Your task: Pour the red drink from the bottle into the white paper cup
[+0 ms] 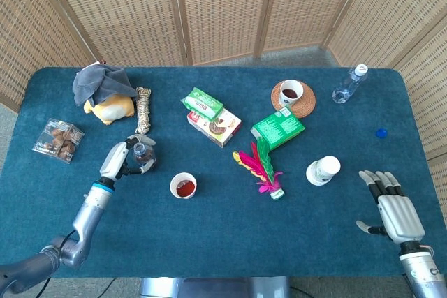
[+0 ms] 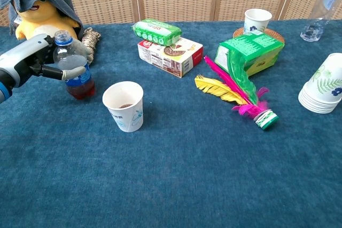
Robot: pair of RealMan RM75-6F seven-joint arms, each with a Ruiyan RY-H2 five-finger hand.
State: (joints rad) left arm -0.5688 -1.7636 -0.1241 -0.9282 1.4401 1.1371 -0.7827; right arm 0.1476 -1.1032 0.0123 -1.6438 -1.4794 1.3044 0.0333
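Bottle stands upright inside the left robot hand, whose fingers curl round its clear middle, just above the red drink pooled in its bottom; its open neck points up; its base sits at or just above the table, and which of the two I cannot tell; from overhead the bottle shows at the fingertip end of that left robot hand. Just to the right of the bottle, apart from it, stands the white cup with a little red drink inside; from above the cup shows a red pool. Behind the hand lie a coiled rope and a yellow plush under a grey cloth; further along the table are a green packet on a red-and-white box, a feather shuttlecock, a green box, a second cup on a woven coaster, a cup stack standing upside down, and a water bottle at the far right corner. The right robot hand hangs near the table's front right corner, fingers spread and holding nothing, well apart from everything else.
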